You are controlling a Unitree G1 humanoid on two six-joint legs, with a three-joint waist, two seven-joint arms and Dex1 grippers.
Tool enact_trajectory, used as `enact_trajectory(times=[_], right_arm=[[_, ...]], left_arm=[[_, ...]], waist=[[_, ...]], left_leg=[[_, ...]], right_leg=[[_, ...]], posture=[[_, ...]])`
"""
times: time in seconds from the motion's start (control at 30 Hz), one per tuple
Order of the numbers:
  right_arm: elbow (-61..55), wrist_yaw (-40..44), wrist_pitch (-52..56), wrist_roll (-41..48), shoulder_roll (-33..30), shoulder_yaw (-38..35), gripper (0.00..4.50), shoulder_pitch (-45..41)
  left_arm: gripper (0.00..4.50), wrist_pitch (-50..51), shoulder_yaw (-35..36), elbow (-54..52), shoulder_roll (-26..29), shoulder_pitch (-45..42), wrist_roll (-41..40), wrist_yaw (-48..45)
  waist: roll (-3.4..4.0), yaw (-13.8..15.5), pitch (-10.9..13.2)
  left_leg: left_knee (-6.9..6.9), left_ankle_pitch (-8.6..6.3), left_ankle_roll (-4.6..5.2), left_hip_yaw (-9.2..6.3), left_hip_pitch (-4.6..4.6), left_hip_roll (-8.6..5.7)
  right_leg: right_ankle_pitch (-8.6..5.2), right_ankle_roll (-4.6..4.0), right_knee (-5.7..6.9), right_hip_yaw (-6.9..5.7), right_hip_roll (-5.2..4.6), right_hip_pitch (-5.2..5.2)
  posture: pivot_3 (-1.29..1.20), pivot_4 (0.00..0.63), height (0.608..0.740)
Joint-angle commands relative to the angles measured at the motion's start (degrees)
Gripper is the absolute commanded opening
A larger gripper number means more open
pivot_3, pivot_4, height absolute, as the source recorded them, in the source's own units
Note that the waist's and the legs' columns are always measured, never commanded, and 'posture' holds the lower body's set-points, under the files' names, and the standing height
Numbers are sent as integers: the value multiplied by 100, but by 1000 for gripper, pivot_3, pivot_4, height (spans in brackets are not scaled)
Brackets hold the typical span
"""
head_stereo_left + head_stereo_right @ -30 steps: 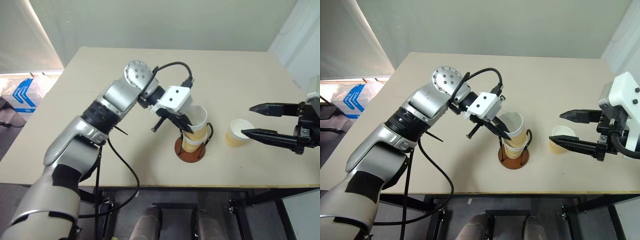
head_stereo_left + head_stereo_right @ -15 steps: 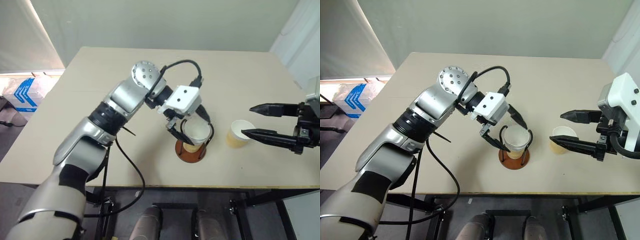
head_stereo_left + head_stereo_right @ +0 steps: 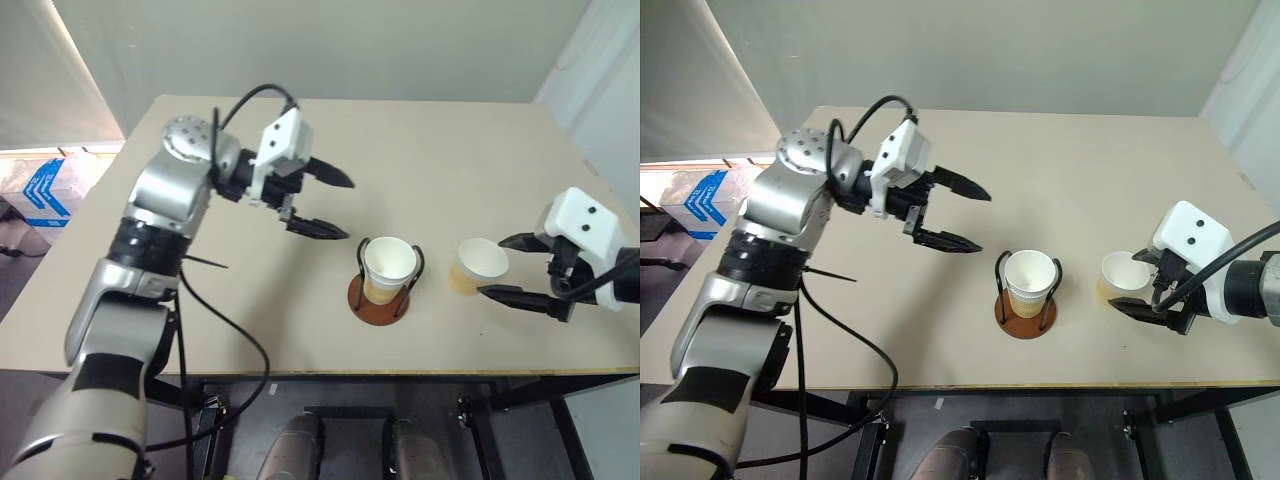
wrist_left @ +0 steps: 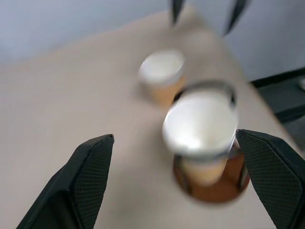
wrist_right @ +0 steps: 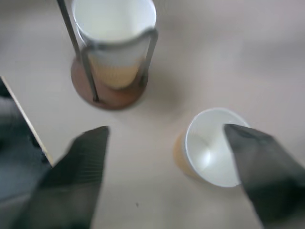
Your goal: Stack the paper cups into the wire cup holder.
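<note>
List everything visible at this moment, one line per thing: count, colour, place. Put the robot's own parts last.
Table: one, pale beige, under everything.
Wire cup holder: one, reddish-brown disc base with black wire loops, near the table's front edge, about the middle.
Stacked paper cups: white rim, tan wall, nested upright in the holder; count not clear from here.
Loose paper cup: one, same colours, upright on the table, right of the holder.
Left hand: black fingers, open, empty, above the table left of the holder.
Right hand: black fingers, open, above the table near the loose cup.

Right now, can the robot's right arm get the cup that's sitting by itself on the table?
Probably yes. The right gripper has its jaws open beside the loose paper cup, with nothing between them. The wire cup holder stands off to the side.
</note>
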Motion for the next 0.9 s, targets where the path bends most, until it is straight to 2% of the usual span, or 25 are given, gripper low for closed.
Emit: enact_trajectory(times=[0.03,0.23,0.37,0.53,0.7,0.8,0.9], right_arm=[[150,228,-541,-584,-82,577,4474,-403],[667,709,-1432,-1959,43,2037,4474,-1068],[1027,1034,-1777,-2621,227,2629,4474,-1328],[1575,1335,-2167,-3430,578,3205,4474,-1655],[1920,1560,-2356,-3905,908,3417,4474,-1807],[1984,1653,-2400,-4056,1035,3388,3864,-1781],[1974,1726,-2413,-4142,1103,3334,2847,-1728]], left_arm=[[4500,344,396,-577,274,239,-46,236],[4500,665,643,-1271,776,1038,24,482],[4500,716,688,-1528,940,1306,85,612],[4500,730,710,-1664,996,1452,115,749],[4500,709,698,-1727,1031,1534,173,805],[4500,710,701,-1747,1041,1560,187,810],[4500,713,702,-1769,1053,1593,185,817]], waist=[[0,13,0],[0,0,0],[0,5,0],[-1,-13,0],[-1,-31,1],[-1,-31,0],[-1,-35,0]], left_leg=[[0,1,1,0,0,-1],[-1,0,1,-1,6,1],[-1,2,1,-4,9,5],[-2,1,12,-3,15,5],[-13,-4,42,-4,33,9],[-16,6,37,-5,34,9],[-18,8,33,-6,35,9]], right_leg=[[0,0,1,1,0,0],[2,-6,2,-2,2,2],[8,-20,4,-5,1,3],[17,-58,3,-6,1,3],[20,-100,7,-6,4,10],[26,-111,6,-5,4,11],[30,-116,5,-5,4,11]], posture=[[0,150,740],[0,150,740],[0,150,740],[0,150,740],[0,150,740],[0,150,740],[0,150,740]])
